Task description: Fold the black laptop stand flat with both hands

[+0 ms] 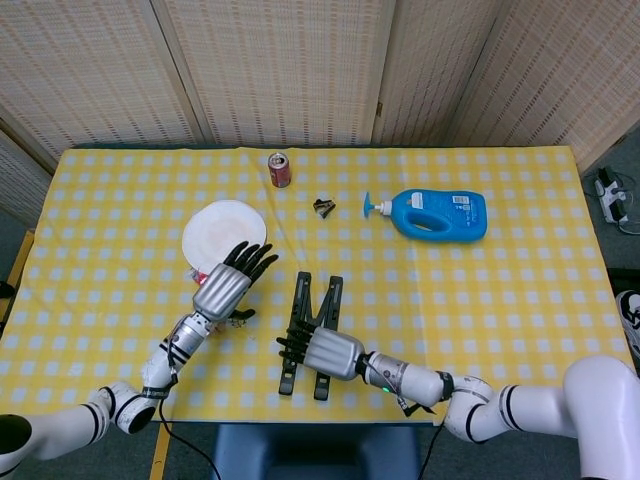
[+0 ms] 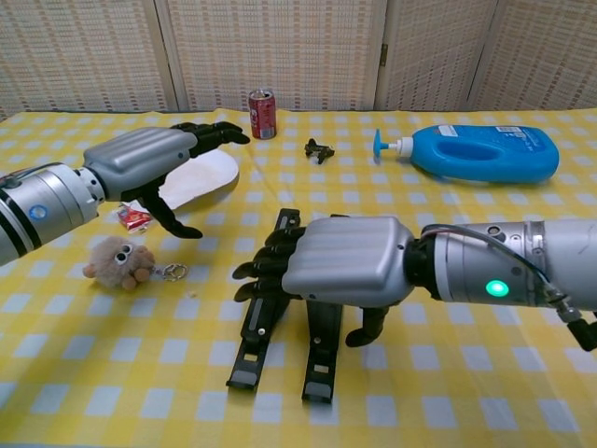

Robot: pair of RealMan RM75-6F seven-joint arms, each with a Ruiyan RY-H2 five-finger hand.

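Note:
The black laptop stand (image 1: 308,330) (image 2: 263,322) lies flat on the yellow checked cloth near the table's front edge, its two bars close together and joined near their far ends. My right hand (image 1: 322,352) (image 2: 326,266) rests palm-down across the stand's middle, fingers pointing left over both bars; whether they grip a bar is hidden. My left hand (image 1: 228,285) (image 2: 154,166) hovers to the stand's left, apart from it, fingers spread and holding nothing.
A white plate (image 1: 218,228), a small plush toy (image 2: 118,261) with a key ring and a red packet (image 2: 133,217) lie left of the stand. Further back are a red can (image 1: 279,170), a black clip (image 1: 324,207) and a blue bottle (image 1: 436,213).

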